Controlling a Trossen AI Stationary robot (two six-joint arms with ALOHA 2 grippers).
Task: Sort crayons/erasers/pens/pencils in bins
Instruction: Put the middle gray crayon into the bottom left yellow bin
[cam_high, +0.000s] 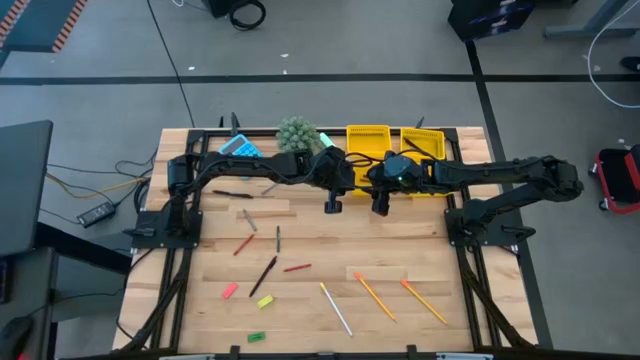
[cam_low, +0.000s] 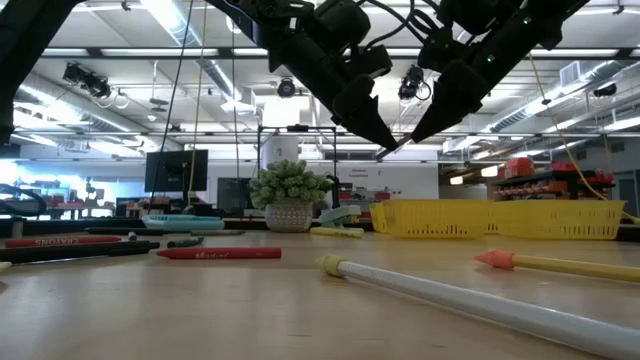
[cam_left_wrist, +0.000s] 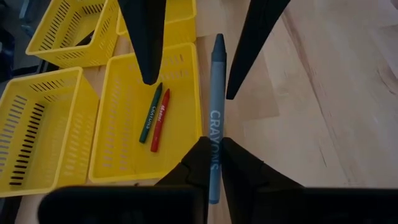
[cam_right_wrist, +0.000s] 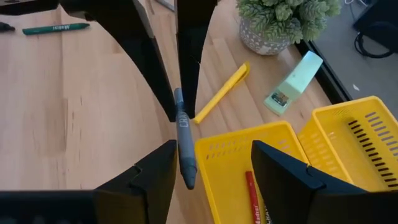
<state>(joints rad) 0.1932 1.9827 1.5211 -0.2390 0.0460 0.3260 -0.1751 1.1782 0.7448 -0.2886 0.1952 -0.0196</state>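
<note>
While a blue-grey crayon (cam_left_wrist: 215, 118) is pinched by the left gripper (cam_left_wrist: 212, 163) beside a yellow bin (cam_left_wrist: 118, 149) holding two crayons (cam_left_wrist: 155, 115), the right gripper (cam_right_wrist: 211, 163) is closing from half open alongside

My dark left gripper (cam_left_wrist: 212, 155) pinches a grey-blue crayon (cam_left_wrist: 215, 112) lettered white; the slotted bins (cam_left_wrist: 127, 143) are bright yellow.
</note>
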